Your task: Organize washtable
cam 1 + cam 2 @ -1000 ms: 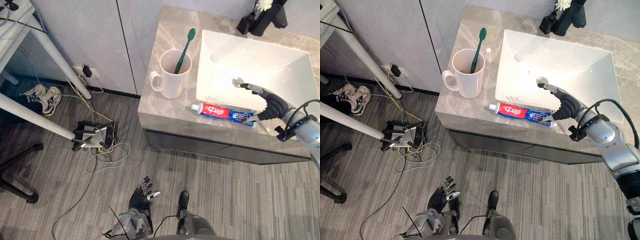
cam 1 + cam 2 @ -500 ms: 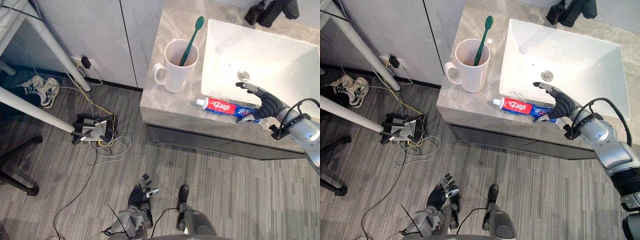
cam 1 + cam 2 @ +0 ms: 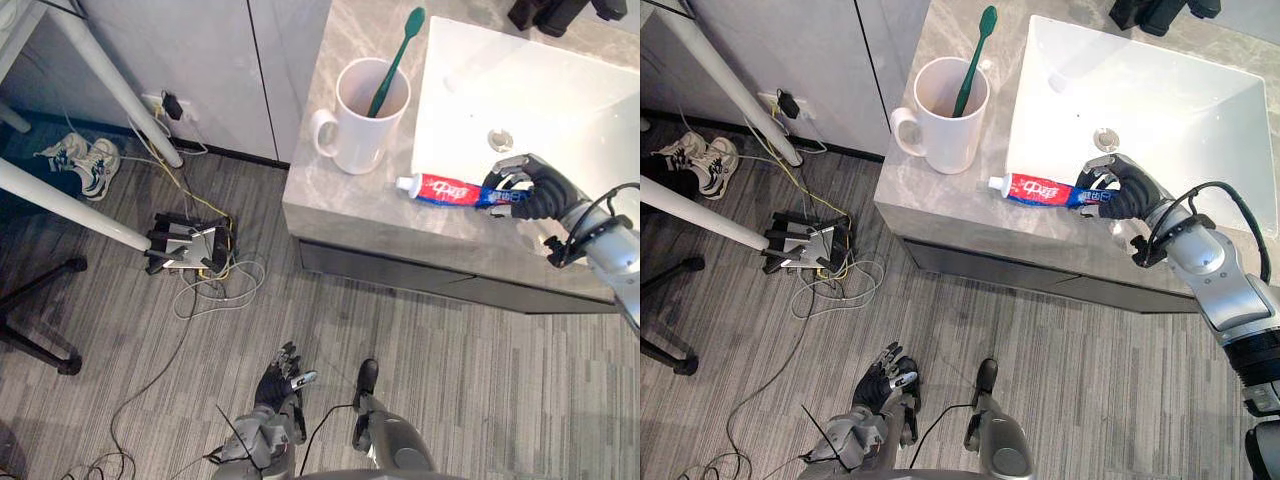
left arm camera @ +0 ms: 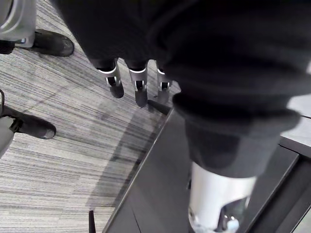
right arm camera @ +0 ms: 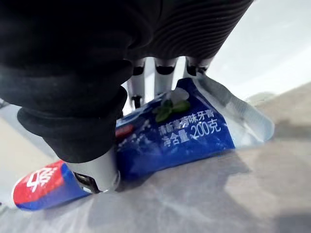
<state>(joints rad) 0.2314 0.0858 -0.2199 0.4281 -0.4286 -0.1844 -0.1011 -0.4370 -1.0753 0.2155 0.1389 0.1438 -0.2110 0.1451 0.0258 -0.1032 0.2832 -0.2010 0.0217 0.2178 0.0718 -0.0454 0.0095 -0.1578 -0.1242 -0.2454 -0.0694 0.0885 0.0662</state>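
While apparently aslant, toothbrush (image 3: pixel 393 62) in mug (image 3: pixel 360 142).

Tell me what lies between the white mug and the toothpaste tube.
Nothing: a bare strip of grey countertop separates the mug from the toothpaste tube, as the left eye view shows.

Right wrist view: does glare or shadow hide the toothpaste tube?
Right wrist view: no glare on the red-and-blue toothpaste tube; the right hand covers part of it; soft shadow beneath on the grey stone countertop. Left eye view: white ceramic basin brightly lit.
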